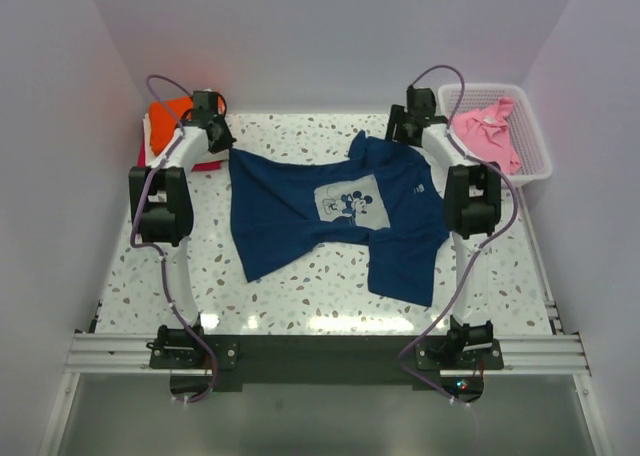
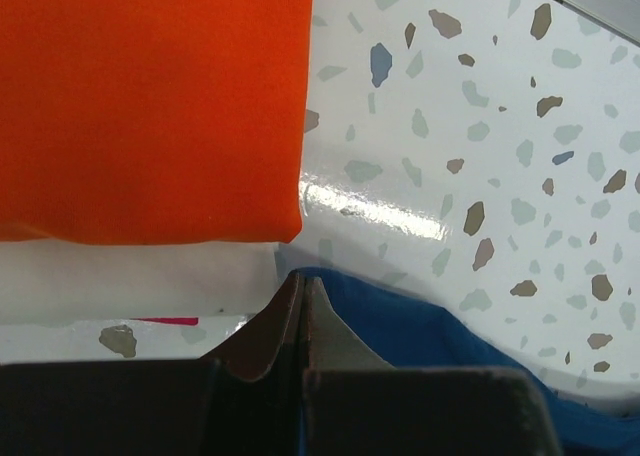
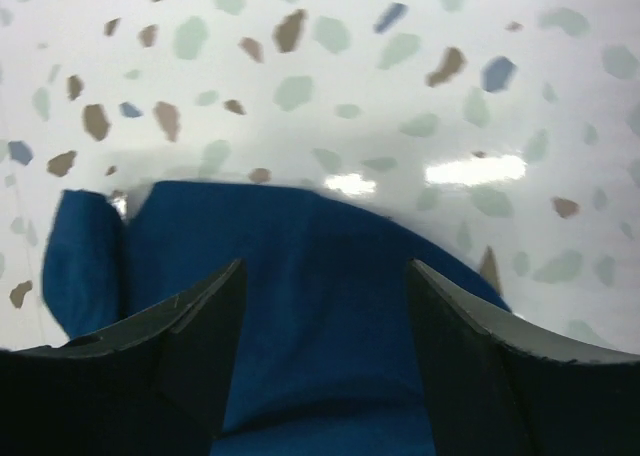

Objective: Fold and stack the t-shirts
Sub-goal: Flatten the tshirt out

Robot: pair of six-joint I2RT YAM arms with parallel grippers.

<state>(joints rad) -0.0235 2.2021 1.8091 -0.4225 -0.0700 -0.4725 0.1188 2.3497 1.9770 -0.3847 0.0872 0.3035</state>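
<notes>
The navy blue t-shirt (image 1: 330,216) with a white chest graphic lies spread and rumpled across the table. My left gripper (image 1: 216,136) is at the shirt's far left corner, shut, with navy cloth (image 2: 440,336) pinched between its fingertips; in the left wrist view the gripper (image 2: 303,279) is closed to a thin seam. My right gripper (image 1: 404,126) is at the shirt's far right edge. It is open (image 3: 325,266), its fingers above the navy cloth (image 3: 320,306). The folded orange t-shirt (image 2: 150,96) lies on a cream one (image 2: 130,281), with a magenta sliver (image 2: 165,320) beneath.
The folded stack (image 1: 168,118) sits at the far left corner, just beyond my left gripper. A white lattice basket (image 1: 535,141) at the far right holds the pink t-shirt (image 1: 485,131). White walls close in the table on three sides.
</notes>
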